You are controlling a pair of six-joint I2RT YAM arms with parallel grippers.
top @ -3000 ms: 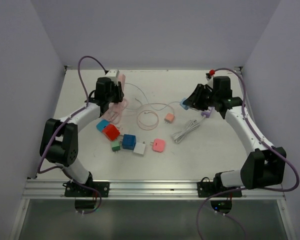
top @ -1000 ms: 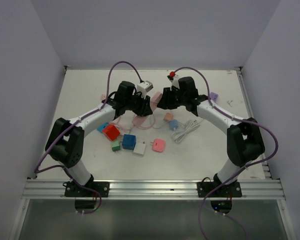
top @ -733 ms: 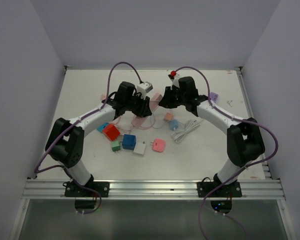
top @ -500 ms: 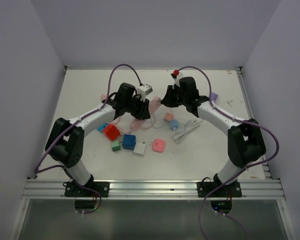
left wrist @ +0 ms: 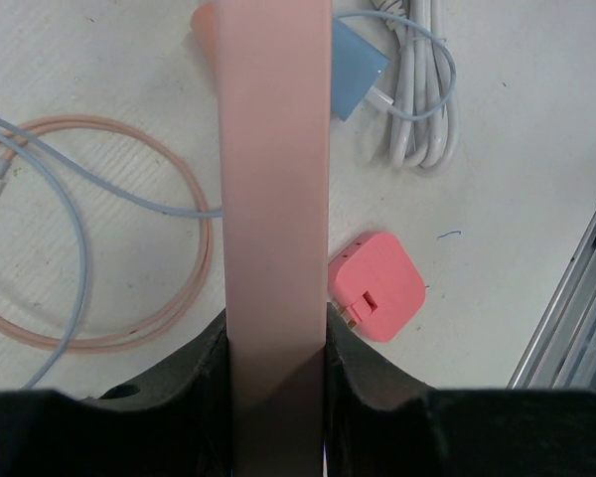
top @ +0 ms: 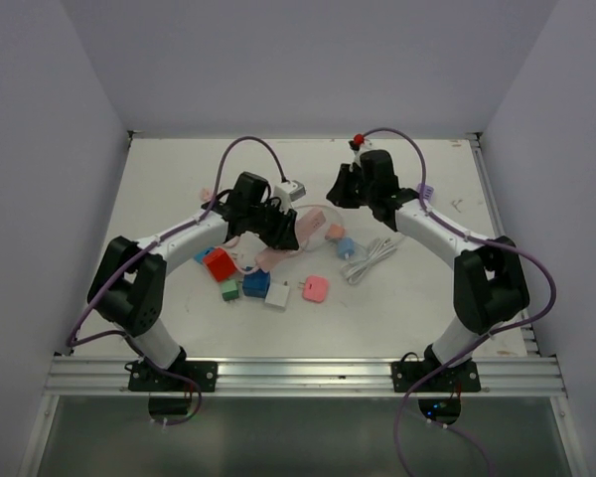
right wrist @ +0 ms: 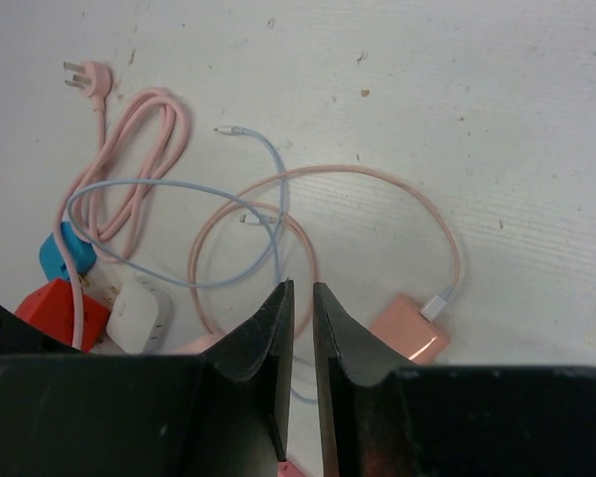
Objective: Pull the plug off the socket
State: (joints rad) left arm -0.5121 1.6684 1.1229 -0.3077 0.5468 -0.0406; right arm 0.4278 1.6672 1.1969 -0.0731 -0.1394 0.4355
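Jaws first: my left gripper (left wrist: 276, 333) is clamped across the pink socket strip (left wrist: 275, 149), a finger on each long edge. The right gripper (right wrist: 303, 293) has its fingers drawn to a thin slit. There's a pink sliver at the root of that slit, but I cannot tell whether it is pinching anything. Both hang over the middle of the table (top: 179, 169), right gripper near the strip's far end but apart from it. I read the left hold as an anchor: gripping the edges leaves the face free and gives the other arm something fixed to pull against. That face looks plain from the left wrist; I see no plug seated in it, so the pull may be done, though I can't confirm it. Below lie the looped pink cable (right wrist: 377, 184), the pale blue cable (right wrist: 159, 194) and the white bundled cord (left wrist: 417, 89). Smaller again are the pink square adapter (left wrist: 377, 298) and blue adapter (left wrist: 358, 79), and last a pronged pink plug (right wrist: 91, 76) lying loose.
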